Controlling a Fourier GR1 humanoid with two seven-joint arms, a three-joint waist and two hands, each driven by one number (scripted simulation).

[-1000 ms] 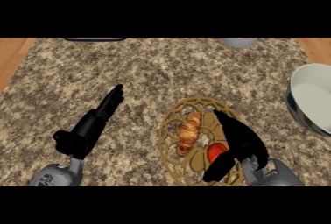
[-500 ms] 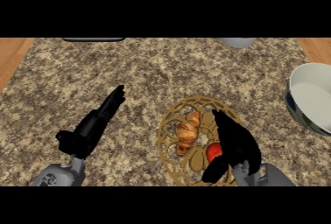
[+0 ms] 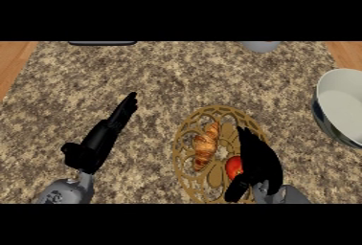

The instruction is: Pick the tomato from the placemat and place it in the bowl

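Head view shows you the right hand (image 3: pixel 256 160) curled around the tomato (image 3: pixel 234 167) on the placemat (image 3: pixel 192 125); left hand (image 3: pixel 105 136) rests with fingers straight, bowl (image 3: pixel 344 109) well apart.

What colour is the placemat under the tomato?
The placemat is golden-brown with an openwork lattice pattern, seen in the head view, the only one.

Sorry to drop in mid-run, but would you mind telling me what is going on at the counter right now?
The robot is going after the tomato, which lies on the round brown placemat next to a croissant. Its right hand is down over the tomato, fingers on its right side and thumb below it, but the tomato is not yet lifted. The white bowl it belongs in sits at the right edge of the counter. The left hand lies open and idle to the left.
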